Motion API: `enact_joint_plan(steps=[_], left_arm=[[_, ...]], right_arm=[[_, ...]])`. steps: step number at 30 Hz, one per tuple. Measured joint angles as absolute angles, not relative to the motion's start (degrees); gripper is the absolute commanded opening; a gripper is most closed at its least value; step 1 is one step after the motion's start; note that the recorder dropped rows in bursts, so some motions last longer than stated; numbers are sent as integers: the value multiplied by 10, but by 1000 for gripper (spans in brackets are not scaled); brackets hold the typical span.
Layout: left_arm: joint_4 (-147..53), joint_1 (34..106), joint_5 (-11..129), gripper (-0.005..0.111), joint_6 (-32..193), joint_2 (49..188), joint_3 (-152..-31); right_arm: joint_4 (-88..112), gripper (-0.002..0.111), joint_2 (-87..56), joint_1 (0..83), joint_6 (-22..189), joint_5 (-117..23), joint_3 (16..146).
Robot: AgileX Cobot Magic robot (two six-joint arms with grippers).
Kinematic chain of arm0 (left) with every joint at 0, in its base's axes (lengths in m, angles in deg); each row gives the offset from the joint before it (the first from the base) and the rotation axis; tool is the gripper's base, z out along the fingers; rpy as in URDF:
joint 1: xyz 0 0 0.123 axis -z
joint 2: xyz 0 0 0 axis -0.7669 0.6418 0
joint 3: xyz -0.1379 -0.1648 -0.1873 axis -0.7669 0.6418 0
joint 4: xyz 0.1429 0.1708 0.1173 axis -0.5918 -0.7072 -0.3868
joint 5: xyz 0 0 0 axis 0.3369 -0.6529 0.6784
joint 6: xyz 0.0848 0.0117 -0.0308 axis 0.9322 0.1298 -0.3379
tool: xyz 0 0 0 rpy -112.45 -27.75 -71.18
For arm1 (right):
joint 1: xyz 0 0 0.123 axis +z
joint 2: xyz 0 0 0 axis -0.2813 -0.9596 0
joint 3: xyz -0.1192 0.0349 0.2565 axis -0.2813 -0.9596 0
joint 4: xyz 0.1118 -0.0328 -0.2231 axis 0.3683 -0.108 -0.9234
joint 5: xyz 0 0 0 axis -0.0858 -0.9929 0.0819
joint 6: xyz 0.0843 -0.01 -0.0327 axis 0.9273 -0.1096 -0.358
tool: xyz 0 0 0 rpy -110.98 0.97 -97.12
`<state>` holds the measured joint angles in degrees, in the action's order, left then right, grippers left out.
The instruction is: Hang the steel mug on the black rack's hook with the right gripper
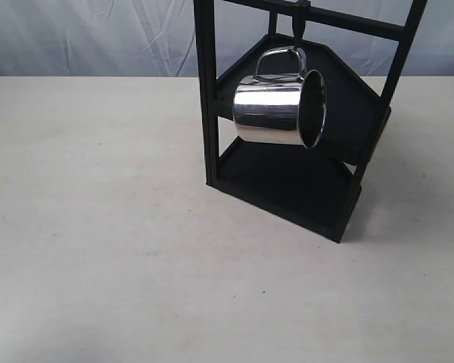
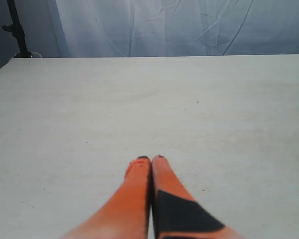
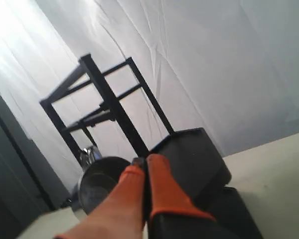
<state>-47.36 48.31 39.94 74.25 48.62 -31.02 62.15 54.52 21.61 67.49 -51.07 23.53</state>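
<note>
Steel mug (image 1: pixel 280 113) on the hook (image 1: pixel 298 29)

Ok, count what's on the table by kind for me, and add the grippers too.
Steel mug, hanging by its handle from the hook: 1
Black rack: 1
Grippers, left gripper and right gripper, both shut and empty: 2
Total: 4

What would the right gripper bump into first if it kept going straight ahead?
Probably the steel mug hanging on the black rack. The right gripper is shut, its tips beside the mug's open mouth, though depth is hard to judge.
</note>
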Motion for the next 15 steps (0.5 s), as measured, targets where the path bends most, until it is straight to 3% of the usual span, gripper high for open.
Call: enact_joint_plan(steps=[3, 6, 15], left_arm=[[-474, 483, 399, 0, 743, 486, -310], [-474, 483, 399, 0, 743, 486, -310], [-474, 483, 399, 0, 743, 486, -310]], right_arm=[[313, -1, 545, 216, 924, -528, 235], [128, -1, 545, 216, 1070, -532, 229], [69, -1, 545, 216, 1082, -508, 164]])
